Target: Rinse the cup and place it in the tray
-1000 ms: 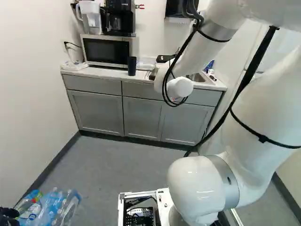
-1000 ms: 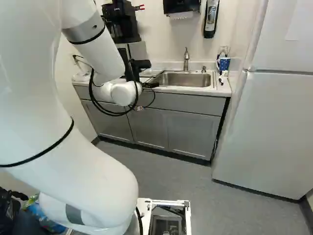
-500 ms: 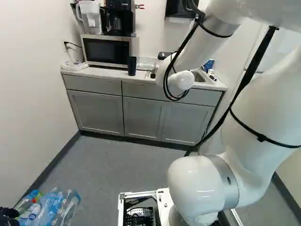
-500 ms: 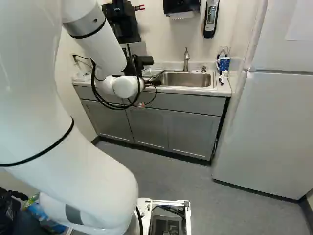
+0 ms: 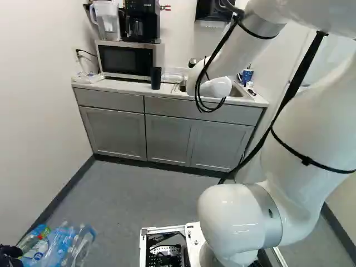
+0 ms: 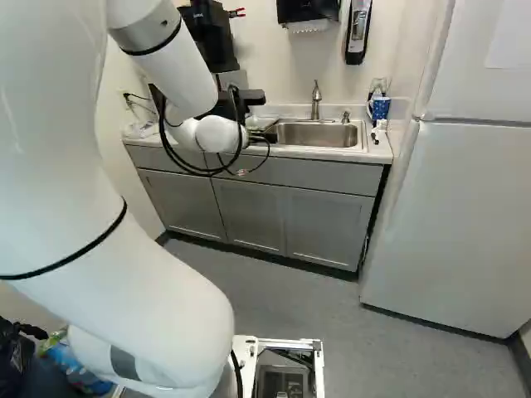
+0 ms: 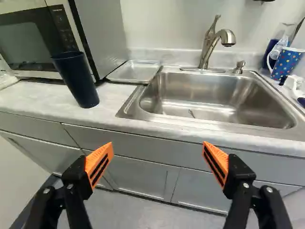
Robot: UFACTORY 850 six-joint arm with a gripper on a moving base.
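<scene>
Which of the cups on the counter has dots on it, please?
It is the blue mug beside the sink, on the side away from the microwave; the tall dark cup is plain.

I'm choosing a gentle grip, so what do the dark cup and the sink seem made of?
Dark cup: probably matte plastic, its smooth walls showing little shine, though coated metal is possible.
Sink: apparently stainless steel, satin, with soft grey reflections.

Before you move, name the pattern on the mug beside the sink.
Dots on blue; the mug shows best in the wrist view.
</scene>
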